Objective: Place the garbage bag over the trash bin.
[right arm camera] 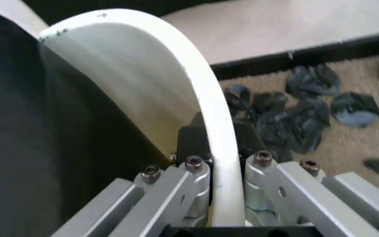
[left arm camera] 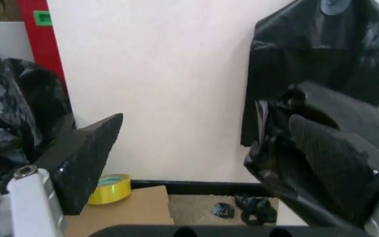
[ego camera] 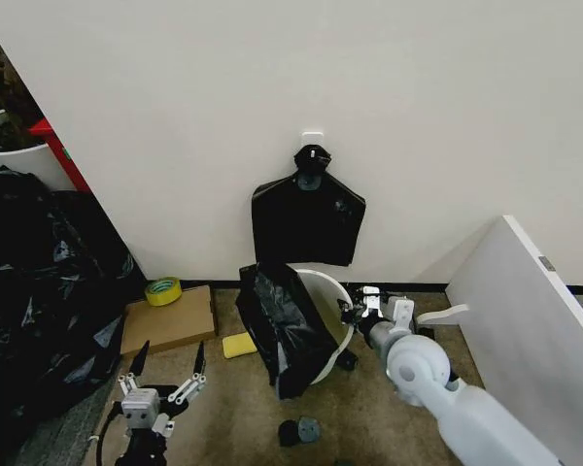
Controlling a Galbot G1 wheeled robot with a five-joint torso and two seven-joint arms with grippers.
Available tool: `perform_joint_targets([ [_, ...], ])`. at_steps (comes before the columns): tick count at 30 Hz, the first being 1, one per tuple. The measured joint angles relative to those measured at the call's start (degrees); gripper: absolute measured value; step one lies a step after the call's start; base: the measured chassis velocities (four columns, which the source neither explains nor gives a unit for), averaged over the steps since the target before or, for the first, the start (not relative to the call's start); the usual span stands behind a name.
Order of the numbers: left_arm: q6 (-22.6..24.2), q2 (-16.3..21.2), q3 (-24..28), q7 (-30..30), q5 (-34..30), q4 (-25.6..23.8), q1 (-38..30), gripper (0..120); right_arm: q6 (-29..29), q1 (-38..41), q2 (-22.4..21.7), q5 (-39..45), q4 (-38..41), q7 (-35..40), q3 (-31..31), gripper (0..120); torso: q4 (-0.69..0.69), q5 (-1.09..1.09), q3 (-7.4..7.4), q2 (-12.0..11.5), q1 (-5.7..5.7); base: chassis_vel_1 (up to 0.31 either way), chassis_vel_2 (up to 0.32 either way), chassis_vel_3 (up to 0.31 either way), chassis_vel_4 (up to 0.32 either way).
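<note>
Right gripper [right arm camera: 219, 190]: fingers pinching the trash bin [ego camera: 332, 296] rim, tilting it.
Garbage bag [ego camera: 284, 328]: draping over the bin's left side.
Left gripper [ego camera: 165, 361]: hovering high, fingers spread.

No text, label, brand, number or sign can be read anywhere.

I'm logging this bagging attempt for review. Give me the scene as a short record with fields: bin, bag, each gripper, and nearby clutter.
bin: trash bin, white, tilted on the floor by the wall, its rim clamped in the right gripper
bag: garbage bag draped over the bin's left side, covering only part of the rim
right gripper: right gripper, fingers closed on the bin's rim
left gripper: left gripper, open, raised at the left, apart from the bag
clutter: yellow tape roll on a cardboard sheet; yellow sponge
</note>
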Motion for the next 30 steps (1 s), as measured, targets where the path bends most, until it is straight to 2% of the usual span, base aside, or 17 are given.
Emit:
perform_joint_targets([
  [2, 0.1, -0.1, 0.0, 0.0, 0.0, 0.1, -0.1, 99, 0.3, -0.3, 0.3, -0.2, 0.0, 0.4, 0.0, 1, 0.00, 0.00, 0.00, 0.0, 0.00, 0.000, 0.000, 0.000, 0.000],
  [7, 0.4, -0.4, -0.1, -0.1, 0.2, 0.4, -1.0, 99, 4.9, -2.9, 4.2, -3.4, -1.2, 4.5, -0.1, 1, 0.00, 0.00, 0.00, 0.0, 0.00, 0.000, 0.000, 0.000, 0.000],
  [12, 0.5, -0.6, -0.3, -0.2, 0.2, 0.4, -1.1, 99, 5.7, -3.8, 5.6, -4.7, -2.3, 5.1, -0.4, 1, 0.00, 0.02, 0.01, 0.0, 0.00, 0.000, 0.000, 0.000, 0.000],
  [17, 0.5, -0.9, 0.0, -0.2, 0.3, 0.4, -1.1, 99, 6.2, -4.6, 5.7, -5.3, -2.7, 4.3, -0.8, 1, 0.00, 0.01, 0.00, 0.0, 0.00, 0.000, 0.000, 0.000, 0.000],
  [23, 0.7, -1.5, 0.9, -0.2, 0.6, 0.4, -1.5, 99, 11.8, -5.6, 5.3, -9.7, -5.4, -1.4, -1.7, 1, -0.01, 0.02, 0.00, 0.0, 0.00, 0.000, 0.000, 0.000, 0.000],
  [30, 0.8, -1.6, 1.8, -0.3, 1.2, 0.3, -1.2, 99, 12.2, -6.7, 5.1, -11.0, -5.8, -2.1, -2.1, 1, 0.00, 0.02, 0.00, 0.0, 0.00, 0.000, 0.000, 0.000, 0.000],
])
